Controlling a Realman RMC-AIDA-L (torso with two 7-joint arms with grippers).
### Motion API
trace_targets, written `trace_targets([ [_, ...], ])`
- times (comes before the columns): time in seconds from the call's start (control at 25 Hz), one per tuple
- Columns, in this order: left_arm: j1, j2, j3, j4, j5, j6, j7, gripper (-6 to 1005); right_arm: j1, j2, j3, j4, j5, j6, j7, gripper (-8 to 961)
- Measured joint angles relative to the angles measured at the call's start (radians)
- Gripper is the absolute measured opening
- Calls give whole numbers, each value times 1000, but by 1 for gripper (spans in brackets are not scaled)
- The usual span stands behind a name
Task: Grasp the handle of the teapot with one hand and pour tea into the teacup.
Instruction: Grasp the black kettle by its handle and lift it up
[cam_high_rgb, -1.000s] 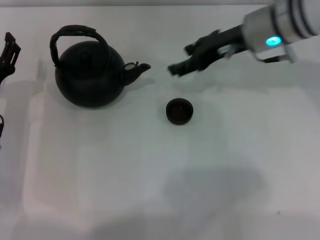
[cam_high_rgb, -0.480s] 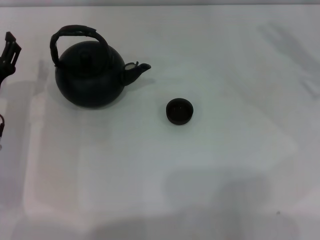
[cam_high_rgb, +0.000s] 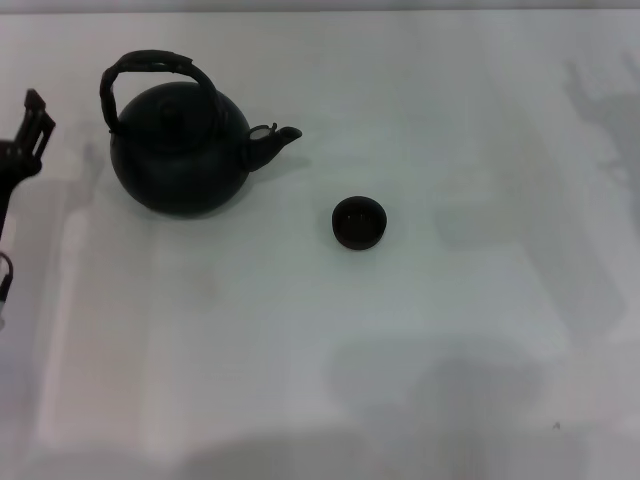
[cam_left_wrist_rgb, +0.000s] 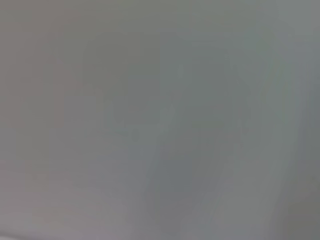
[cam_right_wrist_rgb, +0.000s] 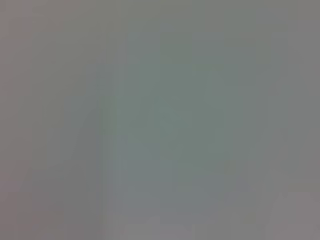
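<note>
The matte-black teapot (cam_high_rgb: 180, 150) stands upright at the table's back left, its short spout (cam_high_rgb: 274, 139) pointing right. Its arched dark handle (cam_high_rgb: 150, 68) rises free over the lid, with nothing holding it. The small black teacup (cam_high_rgb: 358, 222) sits to the right of the spout and a little nearer to me, apart from the pot. At the head view's left edge my left gripper (cam_high_rgb: 30, 135) shows only in part, well clear of the teapot. My right gripper is out of view. Both wrist views show only plain grey.
The white table (cam_high_rgb: 400, 350) stretches wide around the pot and cup. Soft shadows lie along its near edge and at the far right.
My right arm, which reached in above the teacup a second ago, has withdrawn out of view to the right. The left gripper has shifted slightly inward. Teapot and teacup have not moved.
</note>
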Motion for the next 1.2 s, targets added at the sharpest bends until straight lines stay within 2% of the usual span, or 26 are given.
trace_targets([
  [0.16,51,-3,87,-4,0,88,-3,891,23,-2,23,-17,1,138,-37,841],
  [0.2,74,-3,142,-12,0,127,-4,891,25,-3,24,-22,1,152,-36,841],
  [0.48,87,1,260,-17,0,153,-7,890,46,-3,27,-45,2,197,-31,841],
  [1.2,-44,4,264,1,-11,71,-4,890,45,-6,28,-57,1,206,-28,841],
])
